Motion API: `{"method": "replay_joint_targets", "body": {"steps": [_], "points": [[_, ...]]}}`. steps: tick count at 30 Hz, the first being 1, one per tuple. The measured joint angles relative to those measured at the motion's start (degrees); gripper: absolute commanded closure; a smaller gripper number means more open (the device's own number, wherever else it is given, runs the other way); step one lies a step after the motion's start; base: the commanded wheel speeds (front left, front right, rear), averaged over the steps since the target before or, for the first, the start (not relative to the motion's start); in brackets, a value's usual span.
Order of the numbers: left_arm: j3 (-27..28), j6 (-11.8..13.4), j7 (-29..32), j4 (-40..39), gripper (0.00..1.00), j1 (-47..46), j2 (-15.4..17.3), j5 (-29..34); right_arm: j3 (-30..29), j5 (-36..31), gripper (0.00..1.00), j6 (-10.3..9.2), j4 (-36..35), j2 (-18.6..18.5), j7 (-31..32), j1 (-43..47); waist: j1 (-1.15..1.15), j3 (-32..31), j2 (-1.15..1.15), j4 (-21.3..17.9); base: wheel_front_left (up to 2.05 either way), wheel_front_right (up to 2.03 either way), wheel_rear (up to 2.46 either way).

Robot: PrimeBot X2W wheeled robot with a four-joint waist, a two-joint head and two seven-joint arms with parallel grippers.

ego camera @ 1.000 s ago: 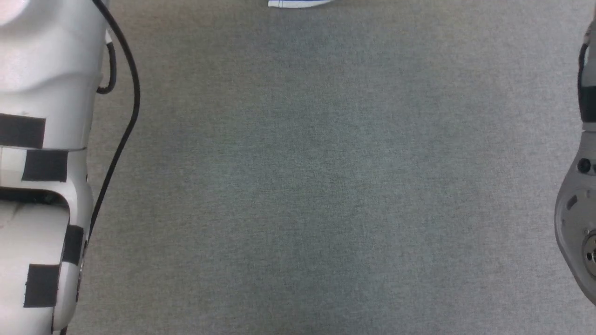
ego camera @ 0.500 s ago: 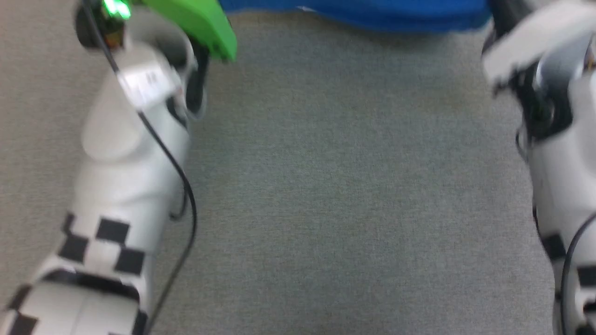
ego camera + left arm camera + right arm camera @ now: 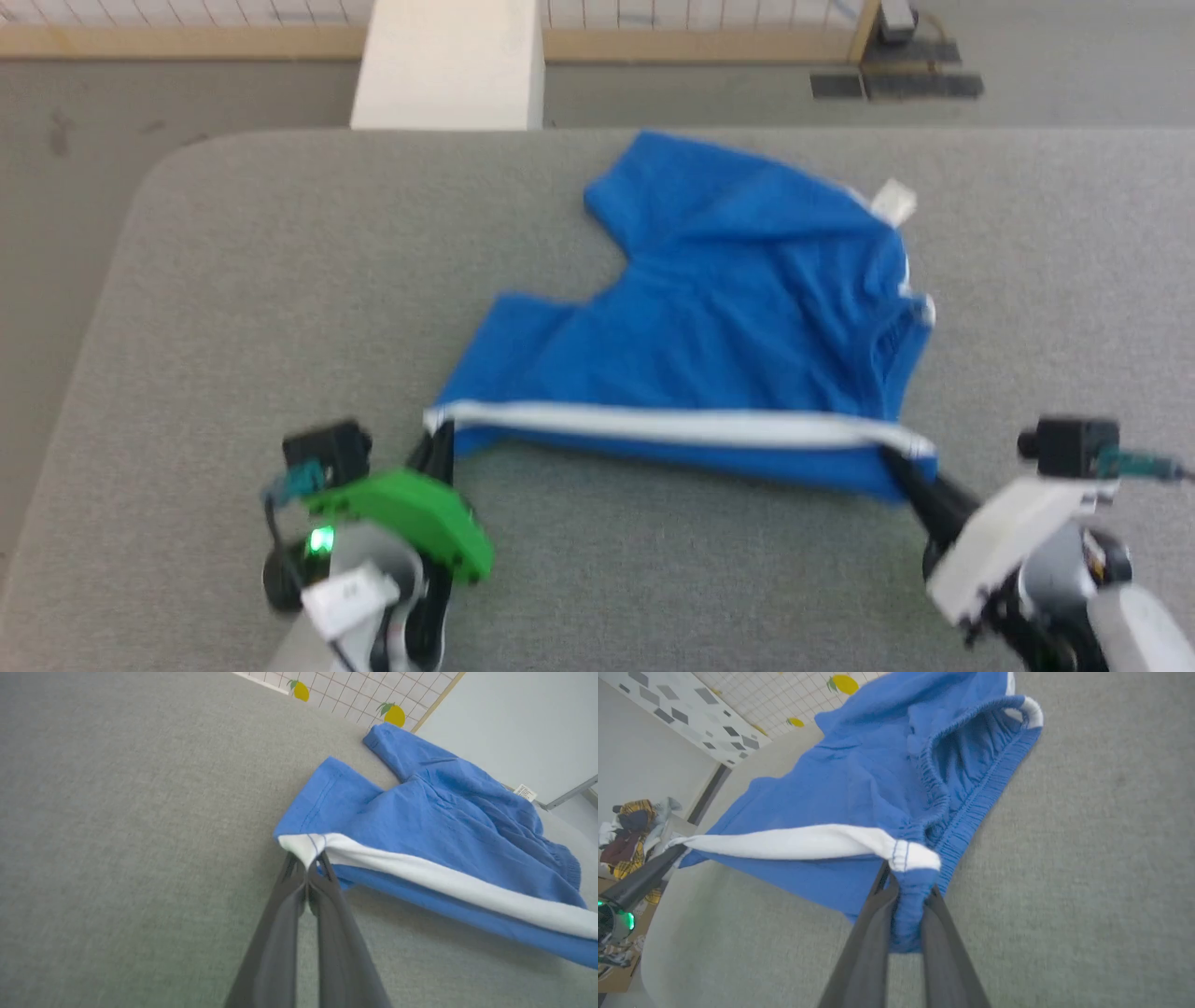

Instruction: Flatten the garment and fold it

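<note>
Both claws clenched on the garment, white stripe stretched between them.

Left claw (image 3: 307, 858): fingers pressed together on the white corner at the leg-hem end of the side stripe (image 3: 672, 427), at the near left. Right claw (image 3: 908, 882): clamped on the bunched elastic waistband (image 3: 971, 793) at the stripe's other end, near right, blue cloth caught between the fingers. The stripe runs taut, left to right, along the near edge of the garment (image 3: 728, 327), and this edge sits lifted, with shadow on the counter (image 3: 233, 280) under it. The rest of the blue shorts lies rumpled on the grey counter, right of centre, both legs pointing far-left. A white tag (image 3: 893, 201) sticks out at the far right edge. Beyond the counter's far edge stands a white pillar (image 3: 448, 65).
</note>
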Motion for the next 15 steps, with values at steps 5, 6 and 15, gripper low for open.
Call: {"method": "replay_joint_targets", "body": {"steps": [5, 6, 15], "points": [[-0.1, 3.6, 5.9, -6.4, 1.0, 10.6, 2.0, -1.9, -0.5, -1.6, 1.0, 0.0, -6.6, -0.1, 8.9, 10.9, 0.0, -4.7, 0.0, 1.3, 0.0, 0.0, 0.0], [-0.3, 4.3, 7.3, -7.7, 1.0, 12.5, 2.7, -2.1, -0.6, -2.1, 1.0, 0.0, -8.0, -0.2, 10.7, 12.7, 0.0, -5.5, 0.0, 1.6, 0.0, 0.0, 0.0], [0.7, 9.4, 13.2, -17.9, 1.0, 24.5, 6.0, -4.2, -1.8, -0.4, 1.0, 0.0, -17.5, 0.4, 28.7, 24.4, 0.0, -9.8, 0.0, 3.2, 0.0, 0.0, 0.0]]}}
